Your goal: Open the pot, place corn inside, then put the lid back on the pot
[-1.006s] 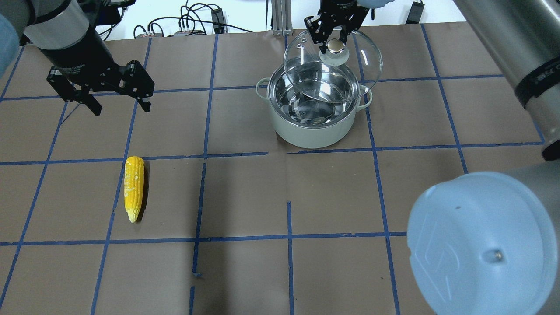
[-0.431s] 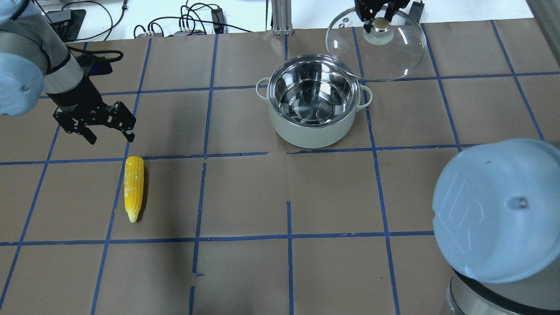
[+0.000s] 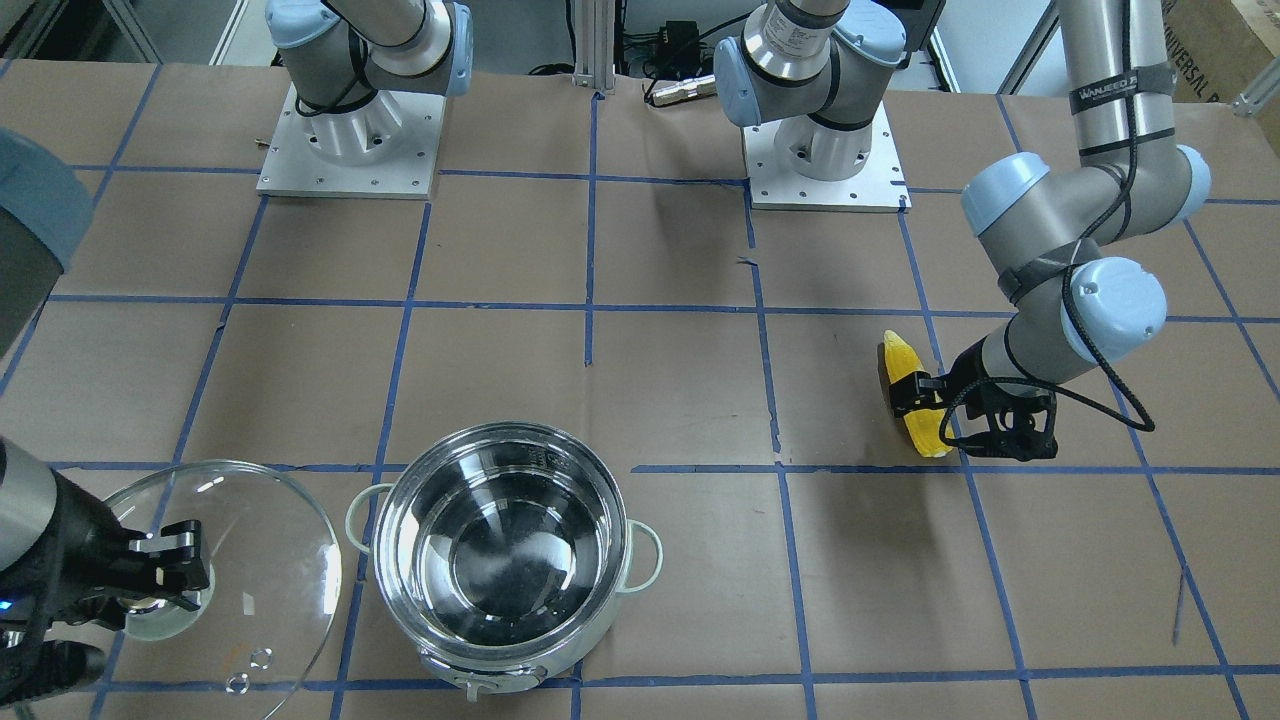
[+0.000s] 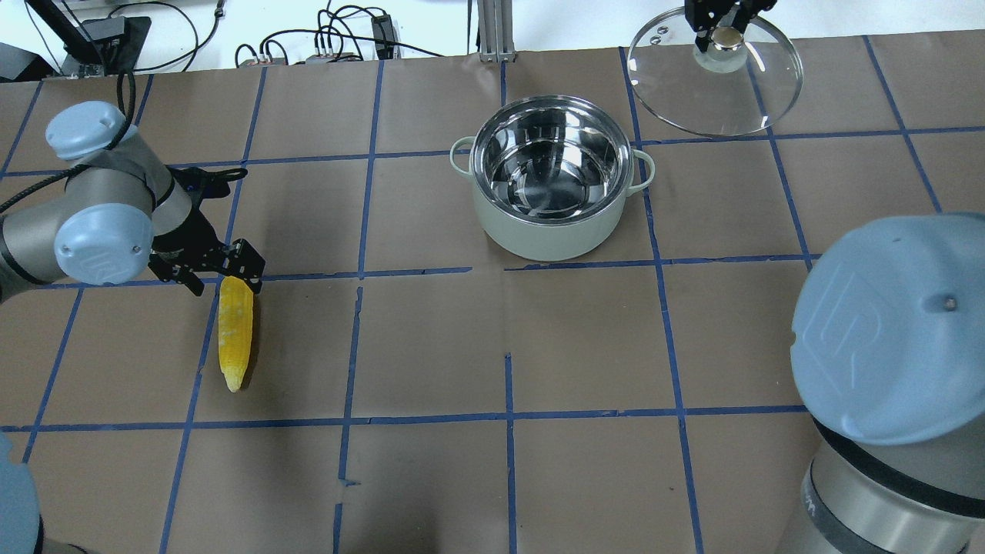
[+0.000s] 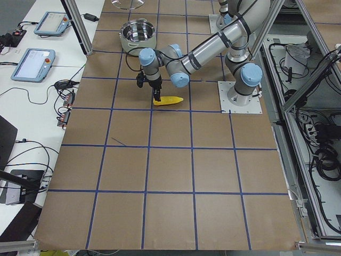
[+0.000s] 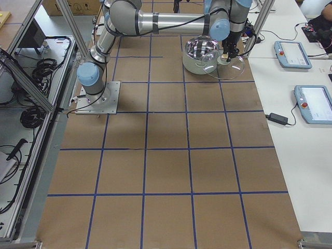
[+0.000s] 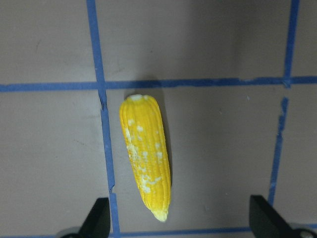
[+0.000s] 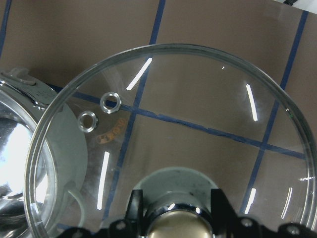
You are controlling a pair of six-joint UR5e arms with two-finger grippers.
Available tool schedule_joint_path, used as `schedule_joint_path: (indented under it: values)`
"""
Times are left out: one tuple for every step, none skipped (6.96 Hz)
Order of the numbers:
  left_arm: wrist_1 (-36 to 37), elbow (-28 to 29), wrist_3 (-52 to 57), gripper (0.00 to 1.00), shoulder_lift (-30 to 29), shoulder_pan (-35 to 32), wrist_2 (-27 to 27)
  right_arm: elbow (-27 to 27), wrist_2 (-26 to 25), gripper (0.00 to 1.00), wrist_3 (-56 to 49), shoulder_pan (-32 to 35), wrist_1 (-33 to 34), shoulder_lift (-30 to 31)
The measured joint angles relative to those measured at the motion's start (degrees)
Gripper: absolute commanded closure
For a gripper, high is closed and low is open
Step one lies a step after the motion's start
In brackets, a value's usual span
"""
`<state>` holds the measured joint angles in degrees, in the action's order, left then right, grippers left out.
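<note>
The shiny steel pot [image 4: 550, 177] stands open and empty at the far middle of the table; it also shows in the front view [image 3: 505, 560]. The yellow corn [image 4: 235, 331] lies flat on the left, pointed end toward the robot, also in the left wrist view [image 7: 145, 153]. My left gripper [image 4: 223, 278] is open and low over the corn, with a finger on each side and not touching it. My right gripper [image 4: 719, 31] is shut on the knob of the clear glass lid [image 4: 716, 85] and holds it beside the pot, to the right and far. The lid fills the right wrist view [image 8: 198, 124].
Cables and plugs [image 4: 346, 38] and an aluminium post [image 4: 492, 31] line the far edge. My right arm's elbow [image 4: 893, 346] looms at the near right. Both arm bases [image 3: 350, 140] sit at the robot's side. Blue tape lines grid the brown table.
My right gripper has carried the lid off the pot, to the right and far. My left gripper has moved down and toward the robot, to just over the corn.
</note>
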<state>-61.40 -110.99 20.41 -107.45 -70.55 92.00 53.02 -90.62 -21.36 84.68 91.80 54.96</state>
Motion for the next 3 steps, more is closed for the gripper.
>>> schedule_joint_path:
  values:
    - [1.1,-0.8,0.9,0.43,-0.7,0.3,0.1,-0.5,0.0,0.95,-0.4,-0.6,0.0,0.0]
    - [1.5,-1.2,1.3,0.66,-1.1,0.4,0.1,-1.3,0.0,0.95,-0.4,-0.8,-0.2,-0.2]
    - [2.0,-1.3,1.4,0.80,-1.4,0.5,0.0,-2.1,0.0,0.95,-0.4,-0.9,-0.5,-0.5]
